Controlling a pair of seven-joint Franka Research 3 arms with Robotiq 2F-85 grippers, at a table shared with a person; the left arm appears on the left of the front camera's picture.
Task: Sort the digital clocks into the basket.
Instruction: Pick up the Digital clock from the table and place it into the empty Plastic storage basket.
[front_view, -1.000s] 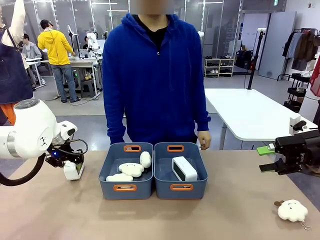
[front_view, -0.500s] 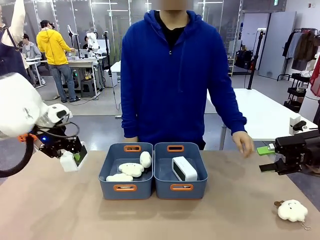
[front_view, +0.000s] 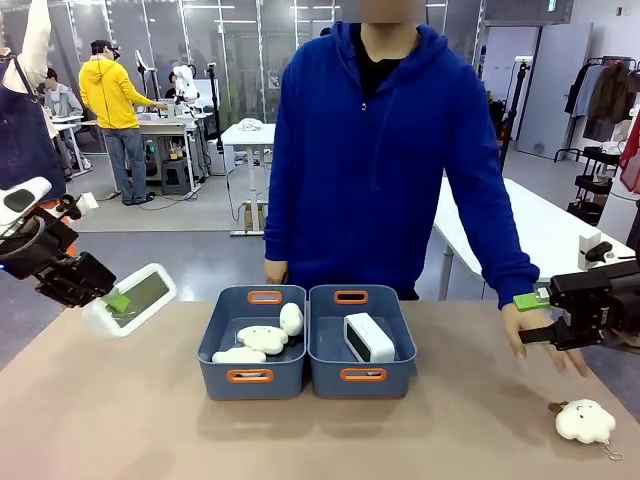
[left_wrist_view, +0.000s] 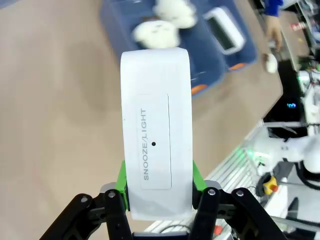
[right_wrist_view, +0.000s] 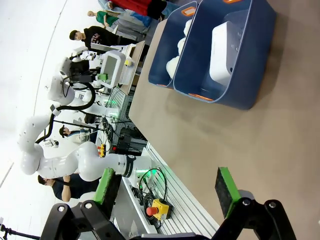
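My left gripper (front_view: 106, 297) is shut on a white digital clock (front_view: 138, 298), held in the air left of the bins with its dark display tilted toward the camera. In the left wrist view the green pads (left_wrist_view: 121, 176) clamp both sides of the clock (left_wrist_view: 156, 125), whose "SNOOZE/LIGHT" bar faces the camera. A second digital clock (front_view: 368, 337) lies in the right slate-blue basket (front_view: 322, 358), and in the right wrist view this clock (right_wrist_view: 222, 50) rests inside the basket (right_wrist_view: 250, 87). My right gripper (front_view: 535, 318) hovers open at the table's right edge, nothing between its pads (right_wrist_view: 225, 191).
The left bin (front_view: 212, 345) holds cream plush toys (front_view: 263, 338). Another plush toy (front_view: 585, 420) lies on the table at the front right. The person stands behind the bins, with a hand (front_view: 545, 342) on the table just beside my right gripper.
My left arm lifted the clock off the table and swung it up and left, turning its display outward. The person stepped right and put a hand down near my right gripper.
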